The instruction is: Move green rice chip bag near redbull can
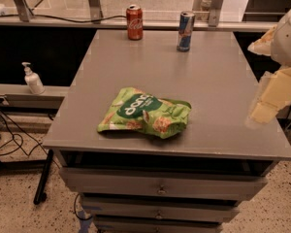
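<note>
There's the green rice chip bag (144, 113), lying flat and crinkled near the front edge of the grey table (223, 86). It's light green, its dark green label with white letters faces up, and orange-tan chips are pictured on it. The redbull can (185, 31), slim, blue and silver, stands upright at the far edge, well apart from the bag. The gripper (264, 108) hangs over the table's right edge, touching neither.
</note>
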You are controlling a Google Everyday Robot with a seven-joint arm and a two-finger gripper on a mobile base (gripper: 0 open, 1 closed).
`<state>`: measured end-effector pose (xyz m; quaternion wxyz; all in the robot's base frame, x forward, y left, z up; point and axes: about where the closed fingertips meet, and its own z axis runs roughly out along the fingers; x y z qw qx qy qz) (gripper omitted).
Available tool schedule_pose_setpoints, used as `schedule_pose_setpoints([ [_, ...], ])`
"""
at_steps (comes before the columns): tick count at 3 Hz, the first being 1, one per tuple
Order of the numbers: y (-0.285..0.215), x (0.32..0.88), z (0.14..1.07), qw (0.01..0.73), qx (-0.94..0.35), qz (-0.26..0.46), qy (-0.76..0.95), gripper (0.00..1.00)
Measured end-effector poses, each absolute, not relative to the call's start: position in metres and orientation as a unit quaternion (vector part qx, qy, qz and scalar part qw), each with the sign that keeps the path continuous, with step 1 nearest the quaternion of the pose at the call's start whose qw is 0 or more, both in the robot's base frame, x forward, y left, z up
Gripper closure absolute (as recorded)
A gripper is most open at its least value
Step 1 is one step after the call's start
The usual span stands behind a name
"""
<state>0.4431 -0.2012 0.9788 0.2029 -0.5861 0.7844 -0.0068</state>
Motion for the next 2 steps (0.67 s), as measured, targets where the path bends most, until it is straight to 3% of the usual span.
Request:
schedule_pose_setpoints([
  [2, -0.113, 0.451, 0.936, 0.308, -0.549, 0.125, 0.767, 0.00],
])
